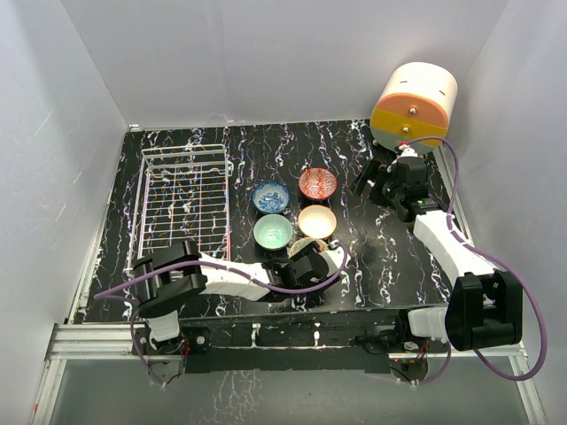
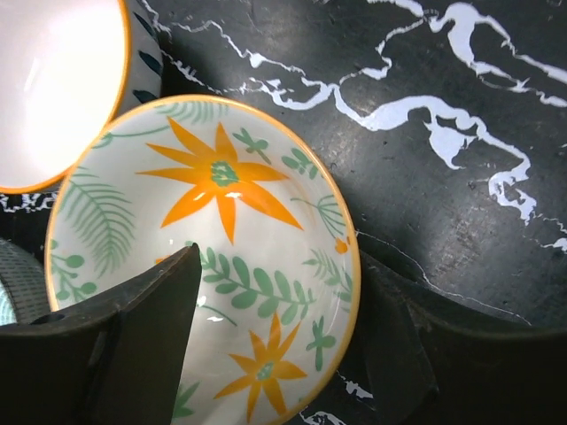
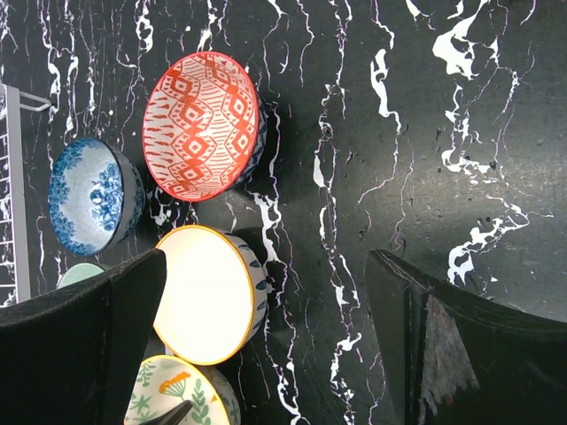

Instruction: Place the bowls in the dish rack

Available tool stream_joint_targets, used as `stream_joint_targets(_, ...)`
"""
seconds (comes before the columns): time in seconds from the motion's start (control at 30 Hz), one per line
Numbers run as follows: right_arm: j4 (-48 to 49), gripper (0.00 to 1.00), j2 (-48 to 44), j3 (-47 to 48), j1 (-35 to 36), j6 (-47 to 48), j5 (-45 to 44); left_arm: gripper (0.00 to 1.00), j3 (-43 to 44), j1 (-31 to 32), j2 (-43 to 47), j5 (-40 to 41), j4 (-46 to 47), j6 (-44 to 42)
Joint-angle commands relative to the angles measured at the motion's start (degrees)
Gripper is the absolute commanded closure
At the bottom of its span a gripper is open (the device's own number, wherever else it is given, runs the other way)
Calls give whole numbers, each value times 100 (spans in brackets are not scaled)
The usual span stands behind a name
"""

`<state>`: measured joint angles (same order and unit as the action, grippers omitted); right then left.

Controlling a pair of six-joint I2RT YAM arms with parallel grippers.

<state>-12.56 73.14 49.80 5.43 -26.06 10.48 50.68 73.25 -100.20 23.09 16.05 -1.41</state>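
Well, I saw my left claw (image 2: 279, 288) spread apart around the rim of the yellow bowl (image 2: 221, 190). One finger sat over the flowers inside the bowl. The other finger sat just outside the rim. The gap between them was wide, so the claw was not pinching the bowl. The yellow bowl stood on the black table (image 1: 381, 252), nearest to me, just beside the cream bowl (image 1: 317, 220). The mint bowl (image 1: 272, 232) stood to the left of the cream one. The blue bowl (image 1: 270, 197) and the red bowl (image 1: 317, 183) stood farther back. All five bowls were on the table, to the right of the white dish rack (image 1: 182, 208). My right claw (image 3: 270, 261) was spread wide too, hanging over the table to the right of the red bowl.
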Motion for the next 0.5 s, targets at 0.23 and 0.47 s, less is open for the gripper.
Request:
stream_joint_targets(0.23,355,2,-15,-6,-103,-63,29,45,44,3,-134,-255,-59,327)
stream_joint_targets(0.47,352,2,-14,-7,-138,-122,7,77,82,22,79,-438,-229,479)
